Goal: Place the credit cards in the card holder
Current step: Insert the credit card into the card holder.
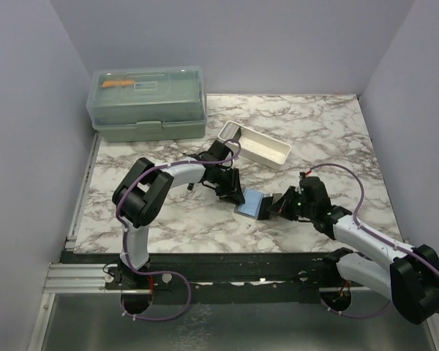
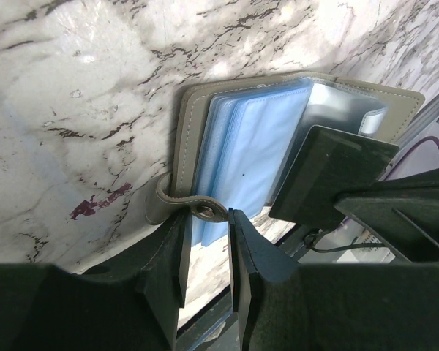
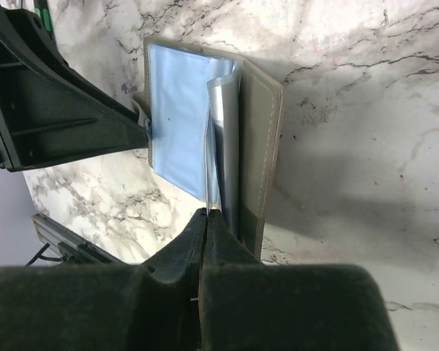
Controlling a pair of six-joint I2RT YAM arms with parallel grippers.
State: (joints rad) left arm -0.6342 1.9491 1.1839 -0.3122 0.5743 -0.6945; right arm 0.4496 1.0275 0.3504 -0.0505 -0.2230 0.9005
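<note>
The card holder (image 1: 252,204) lies open on the table (image 1: 329,131). The left gripper (image 2: 208,219) is part open around its strap edge; the right gripper (image 3: 207,213), closed, pinches a black card (image 3: 223,110). Sleeves seem soft, slippery; the stiff cover gives safer hold.

Top cam: fixed, high & behind the arm bases (image 1: 135,281), looking down/fwd over the whole bench (image 1: 168,227), far off. L wrist cam: just behind left claw (image 2: 207,219), v. close, looking along its fingers onto the card holder (image 2: 184,139). R wrist cam: same behind right claw (image 3: 206,213), close, facing the opp. way. All 3 share the card holder mid-bench; each wrist view catches the other claw.
</note>
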